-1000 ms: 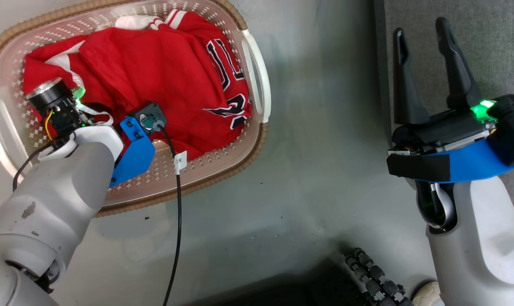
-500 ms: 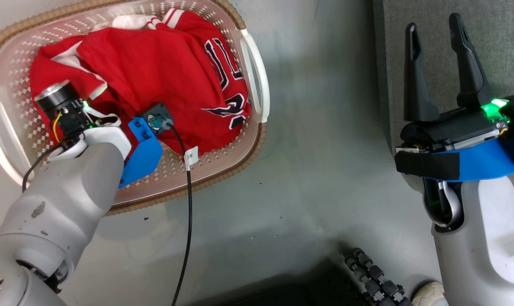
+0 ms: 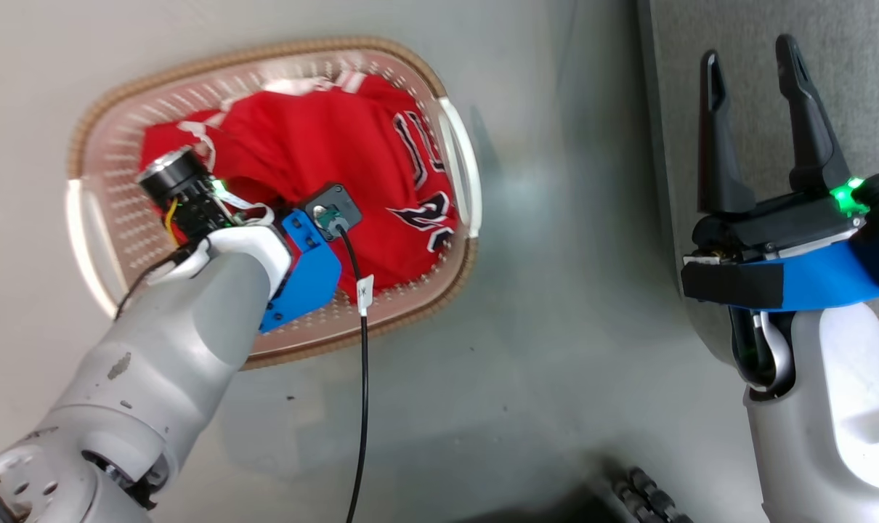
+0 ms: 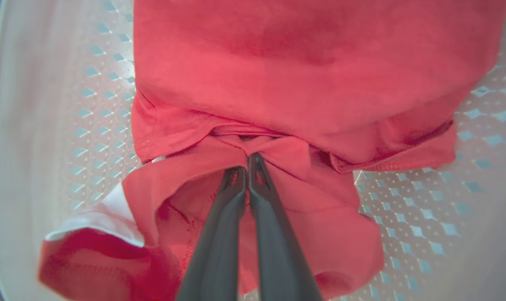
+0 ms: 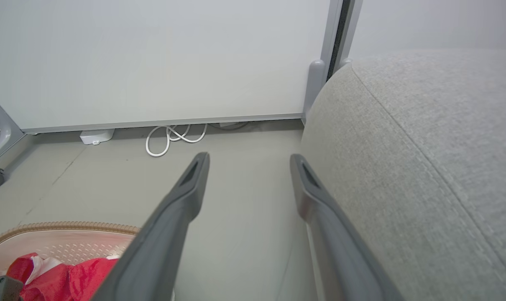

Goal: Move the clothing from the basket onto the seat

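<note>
L hand (image 4: 247,163) pinching red clothing (image 4: 303,75), all inside basket (image 4: 48,125).

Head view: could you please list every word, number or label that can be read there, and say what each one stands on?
Numerals on the red jersey: black with white outline, folded and partly hidden, so no number can be read for certain.
White tag on the black cable: it bears a small dark mark, too small to read.
No other text is legible.
</note>
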Available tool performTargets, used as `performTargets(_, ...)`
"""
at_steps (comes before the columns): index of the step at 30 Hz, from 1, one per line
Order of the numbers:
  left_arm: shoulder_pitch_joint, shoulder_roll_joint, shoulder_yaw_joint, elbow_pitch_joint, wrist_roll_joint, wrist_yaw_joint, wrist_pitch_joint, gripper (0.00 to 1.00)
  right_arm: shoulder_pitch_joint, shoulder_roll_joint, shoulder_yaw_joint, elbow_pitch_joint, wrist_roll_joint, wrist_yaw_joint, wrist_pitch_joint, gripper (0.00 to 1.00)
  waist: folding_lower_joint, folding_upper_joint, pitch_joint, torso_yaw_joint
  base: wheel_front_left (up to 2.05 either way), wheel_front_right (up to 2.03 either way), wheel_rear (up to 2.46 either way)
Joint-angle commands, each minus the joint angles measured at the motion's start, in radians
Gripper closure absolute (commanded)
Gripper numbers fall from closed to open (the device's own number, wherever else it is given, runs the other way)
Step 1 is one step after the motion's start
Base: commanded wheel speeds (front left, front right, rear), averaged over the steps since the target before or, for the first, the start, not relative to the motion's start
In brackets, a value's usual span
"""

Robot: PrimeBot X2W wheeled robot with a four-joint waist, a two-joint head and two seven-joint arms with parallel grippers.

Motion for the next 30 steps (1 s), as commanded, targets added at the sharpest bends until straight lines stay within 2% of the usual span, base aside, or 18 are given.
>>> performTargets(1,0.017,-0.004,0.012,-0.003,-0.016,0.008,-0.027,1.0,0.012,-0.002,-0.004,0.005,-0.011,0.0,-0.003,0.0,0.0,0.0,-0.045,0.032,0.0,0.0,0.0)
performTargets(6,0.029,-0.012,0.047,-0.011,-0.061,0.006,-0.175,1.0,0.033,-0.003,-0.013,0.021,-0.032,0.0,-0.003,0.0,0.0,0.0,-0.139,0.077,0.0,0.0,0.0)
performTargets(11,0.033,-0.022,0.068,-0.014,-0.096,-0.002,-0.262,1.0,0.056,-0.003,-0.017,0.034,-0.048,0.0,-0.003,0.0,0.0,0.0,-0.209,0.108,0.0,0.0,0.0)
performTargets(13,0.039,-0.032,0.104,-0.024,-0.141,-0.005,-0.319,1.0,0.085,-0.003,-0.022,0.045,-0.054,0.0,-0.003,0.0,0.0,0.0,-0.278,0.13,0.0,0.0,0.0)
performTargets(22,0.038,-0.037,0.194,-0.148,-0.211,0.005,-0.346,1.0,0.139,-0.003,-0.03,0.067,-0.067,0.0,-0.003,0.0,0.0,0.0,-0.398,0.154,0.0,0.0,0.0)
performTargets(30,0.079,-0.003,0.296,-0.368,-0.203,0.04,-0.346,1.0,0.19,-0.003,-0.03,0.084,-0.051,0.0,-0.003,0.0,0.0,0.0,-0.502,0.145,0.0,0.0,0.0)
